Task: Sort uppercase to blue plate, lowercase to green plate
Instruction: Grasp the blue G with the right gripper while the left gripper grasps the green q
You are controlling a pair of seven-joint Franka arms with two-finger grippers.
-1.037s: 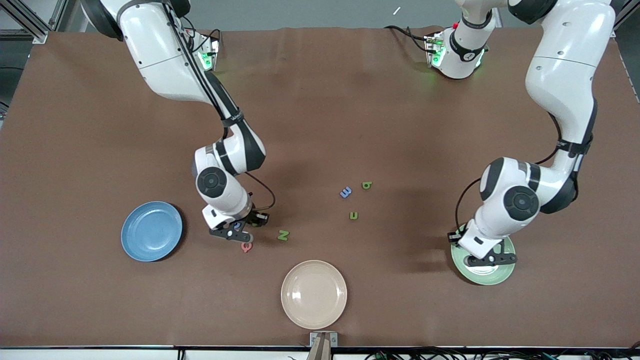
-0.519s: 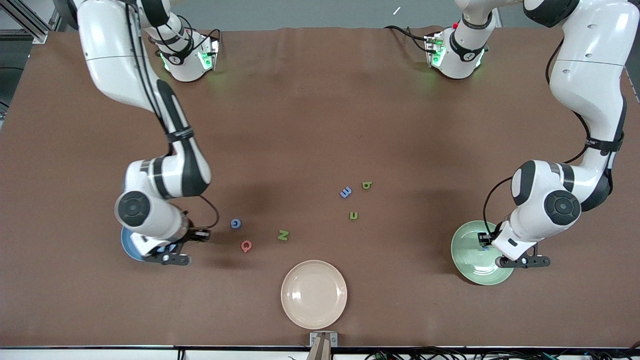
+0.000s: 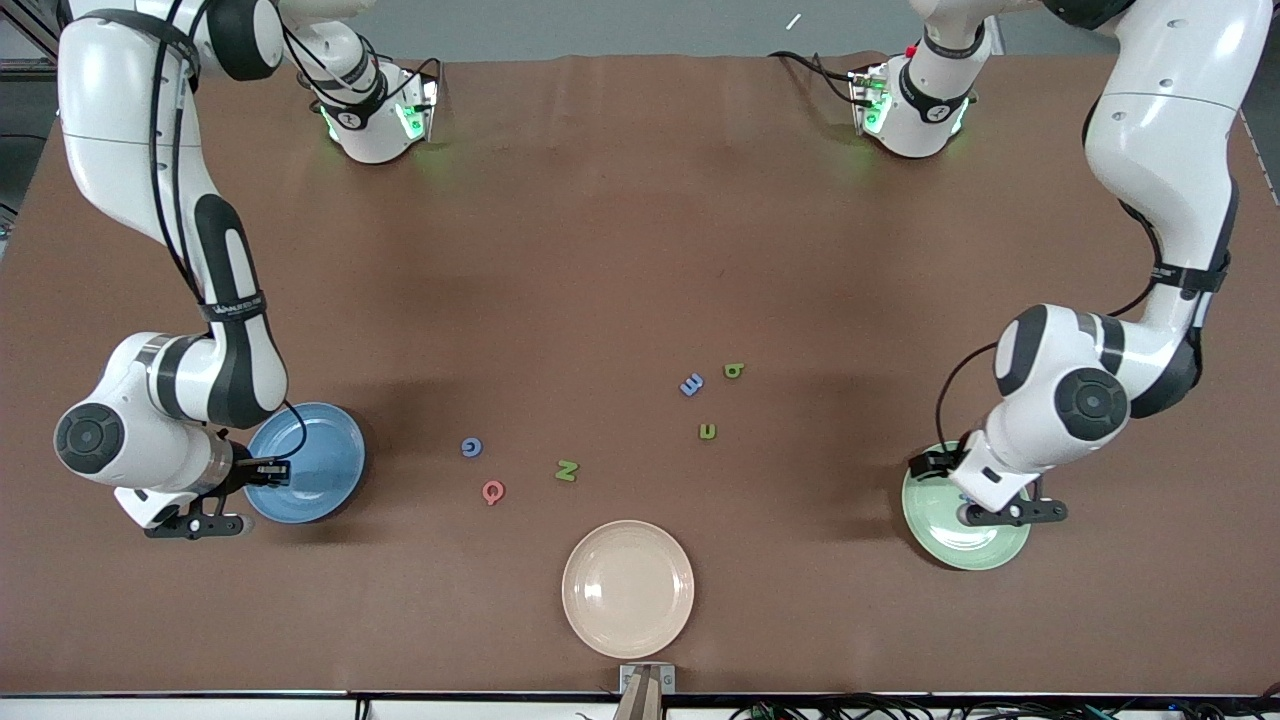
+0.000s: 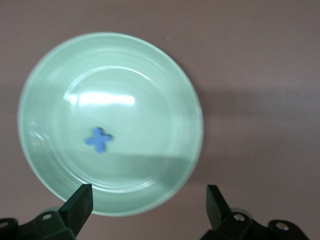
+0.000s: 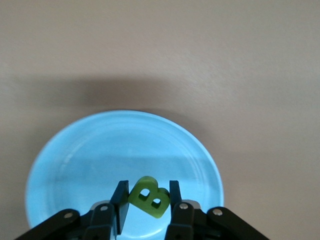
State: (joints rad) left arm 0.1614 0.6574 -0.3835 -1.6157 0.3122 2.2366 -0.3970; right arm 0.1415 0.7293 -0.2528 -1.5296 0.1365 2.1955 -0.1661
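The right gripper [image 5: 146, 210] hangs over the blue plate [image 3: 320, 470] near the right arm's end of the tabletop [image 3: 640, 250], fingers clamping the green B [image 5: 149, 196]. The left gripper [image 4: 147, 205], fingers wide, hangs over the green plate [image 4: 150, 65], where the blue x [image 4: 98, 140] lies.

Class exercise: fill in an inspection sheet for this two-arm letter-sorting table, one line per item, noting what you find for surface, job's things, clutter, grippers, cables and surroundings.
Surface: brown table.
Job's things: blue x lies in the green plate; green B is held over the blue plate; blue G, pink Q, green N, blue m, green q and green n lie loose mid-table.
Clutter: beige plate, nearest the front camera.
Grippers: left gripper open over the green plate; right gripper pinching the B.
Cables: black leads by the arm bases.
Surroundings: grey floor, metal frame rails.
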